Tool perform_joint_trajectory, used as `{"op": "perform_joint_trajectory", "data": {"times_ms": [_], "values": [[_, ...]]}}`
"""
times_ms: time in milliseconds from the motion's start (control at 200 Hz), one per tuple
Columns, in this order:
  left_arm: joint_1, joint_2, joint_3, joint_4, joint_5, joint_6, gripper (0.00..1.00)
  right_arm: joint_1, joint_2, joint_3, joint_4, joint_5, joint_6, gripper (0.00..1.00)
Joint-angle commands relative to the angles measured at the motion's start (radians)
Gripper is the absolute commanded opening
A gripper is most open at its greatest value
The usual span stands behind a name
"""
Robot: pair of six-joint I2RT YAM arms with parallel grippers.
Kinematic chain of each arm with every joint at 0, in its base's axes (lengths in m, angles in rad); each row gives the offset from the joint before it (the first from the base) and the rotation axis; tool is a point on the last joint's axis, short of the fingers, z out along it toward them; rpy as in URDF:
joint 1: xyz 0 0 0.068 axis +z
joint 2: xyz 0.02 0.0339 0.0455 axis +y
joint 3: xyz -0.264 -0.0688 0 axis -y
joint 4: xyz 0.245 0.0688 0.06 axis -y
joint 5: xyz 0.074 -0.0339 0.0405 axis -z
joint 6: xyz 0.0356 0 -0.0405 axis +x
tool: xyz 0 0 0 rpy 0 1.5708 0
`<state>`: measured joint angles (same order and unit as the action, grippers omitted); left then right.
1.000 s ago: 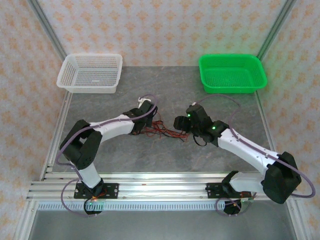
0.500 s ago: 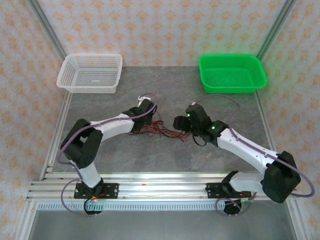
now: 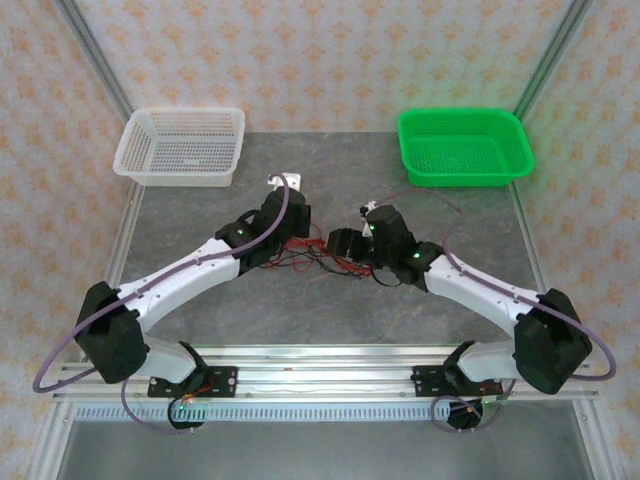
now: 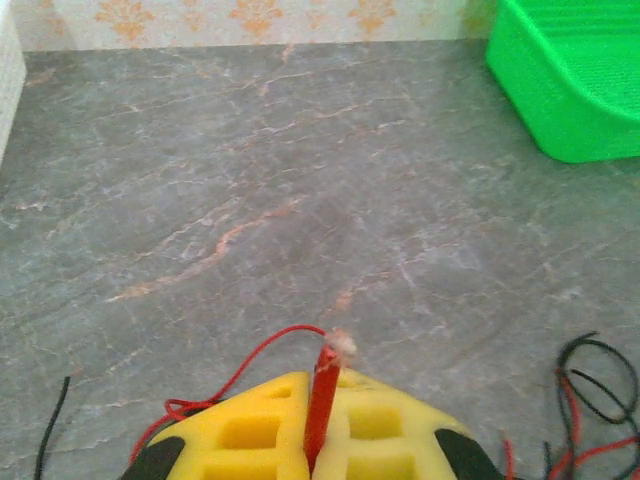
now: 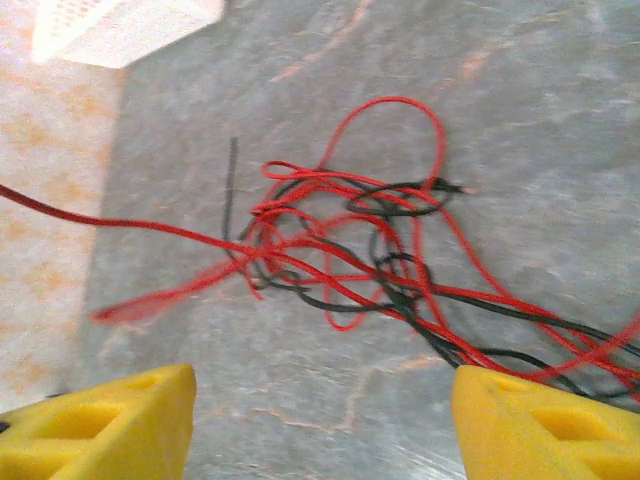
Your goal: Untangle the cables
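Fingers [image 4: 375, 430] of the left gripper [image 4: 322, 390] are pressed together on 1 red strand [image 4: 320, 410]. It is pinched upright between the 2 yellow pads, with its frayed tip poking out just past the fingertips. From the pinch a thin red loop is carried off toward 9 o'clock in the left wrist view. A few loose red and black ends are seen at 4 o'clock, apart from the fingers.

The 2 fingers [image 5: 105, 425] of the right gripper [image 5: 320, 410] are held spread wide, gripping nothing. In the right wrist view the cables [image 5: 350, 250] are spread on the grey table [image 5: 560, 90] at 12 o'clock from the open fingers, touched by neither pad. 1 red strand is drawn straight out of the tangle toward 9 o'clock, and a bundle of red and black is trailed toward 4 o'clock, passing behind the right-hand pad.

From the top camera the tangle is seen between the 2 grippers, the left one at its 9 o'clock and the right one at its 3 o'clock. A white basket [image 3: 180, 145] is placed at 11 o'clock and a green basket [image 3: 465, 145] at 1 o'clock, both well apart from the cables.
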<state>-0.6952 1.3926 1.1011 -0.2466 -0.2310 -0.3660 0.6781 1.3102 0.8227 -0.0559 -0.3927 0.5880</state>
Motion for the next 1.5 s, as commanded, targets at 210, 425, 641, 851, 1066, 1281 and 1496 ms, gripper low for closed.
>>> {"op": "perform_joint_trajectory", "data": {"times_ms": [210, 425, 641, 851, 1066, 1281, 1496], "values": [[-0.051, -0.096, 0.092, -0.084, 0.086, -0.053, 0.00, 0.021, 0.151, 0.084, 0.257, -0.123, 0.081, 0.64], [-0.068, -0.123, 0.142, -0.110, 0.110, -0.054, 0.00, 0.051, 0.274, 0.164, 0.255, -0.100, 0.088, 0.60], [-0.072, -0.142, 0.197, -0.141, 0.088, -0.037, 0.00, 0.083, 0.354, 0.157, 0.219, -0.058, 0.093, 0.56], [-0.072, -0.146, 0.300, -0.193, 0.023, 0.003, 0.00, 0.087, 0.350, 0.029, 0.260, -0.036, 0.124, 0.56], [-0.072, -0.132, 0.408, -0.237, -0.044, 0.036, 0.00, 0.087, 0.347, -0.054, 0.269, 0.000, 0.128, 0.56], [-0.071, -0.114, 0.530, -0.275, -0.103, 0.069, 0.00, 0.087, 0.354, -0.104, 0.249, 0.045, 0.119, 0.56], [-0.071, -0.086, 0.666, -0.298, -0.201, 0.130, 0.00, 0.086, 0.345, -0.134, 0.207, 0.105, 0.106, 0.56]]}}
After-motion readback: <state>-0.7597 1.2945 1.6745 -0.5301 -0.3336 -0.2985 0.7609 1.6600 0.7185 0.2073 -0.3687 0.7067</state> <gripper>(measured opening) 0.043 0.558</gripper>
